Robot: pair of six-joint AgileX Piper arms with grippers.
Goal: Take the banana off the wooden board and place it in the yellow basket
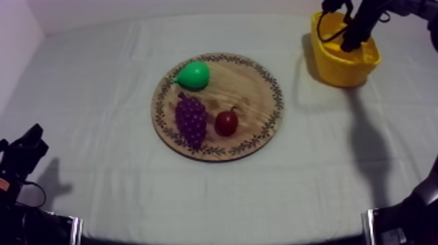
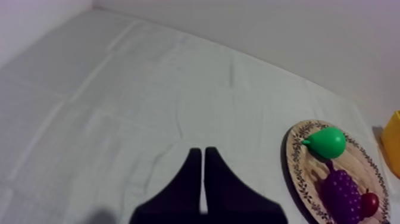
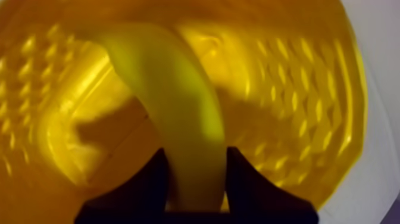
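Right wrist view: right fingers pinch banana inside yellow basket (left fingers pressed together).

The left arm and right arm are black and angular. The left gripper has two flat, matte black fingers, broad at the base and tapering to blunt tips; the right gripper has the same.
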